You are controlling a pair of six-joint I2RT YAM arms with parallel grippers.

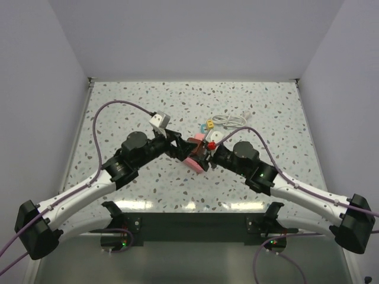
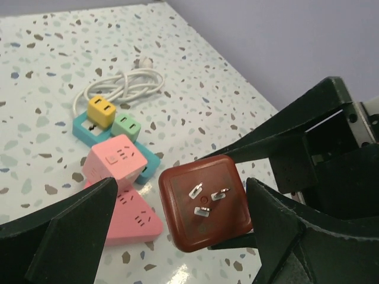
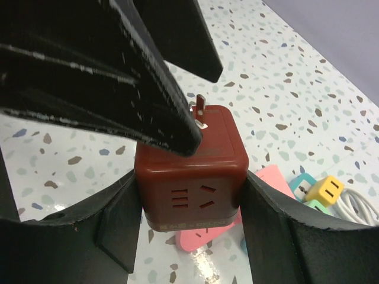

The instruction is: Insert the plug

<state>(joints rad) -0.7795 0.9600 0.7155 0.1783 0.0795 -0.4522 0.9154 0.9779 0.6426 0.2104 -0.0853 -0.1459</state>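
I am looking down over my two white and black arms, which meet above the middle of a speckled terrazzo-patterned table (image 1: pixel 266 106). The surface is smooth and glossy enough to mirror the lights near my bases.

Nearest to me, my right gripper (image 3: pixel 189 195) clamps a dark red cube plug (image 3: pixel 190 171) by two opposite sides. The cube is glossy plastic with rounded corners. Three flat metal prongs stand on one face, and socket slots are cut into another. A thin line of print runs along its lower edge, too small for me to read. The cube hangs in the air above the table, between the two grippers.

My left gripper (image 2: pixel 177 225) stands spread wide, one matte black finger on either side of the pronged face, gripping nothing. From the right wrist camera, those left fingers (image 3: pixel 118 89) cover the upper left of the view and partly hide the prongs.

Just past the cube, a pink wedge-shaped socket block (image 2: pixel 127 207) lies on the table, partly covered by the plug from overhead. Beyond it sits a teal power strip (image 2: pixel 89 127) carrying a yellow cube (image 2: pixel 102 110) and a mint green cube (image 2: pixel 125 125). Farthest away lies a coiled white cable (image 2: pixel 127 83).
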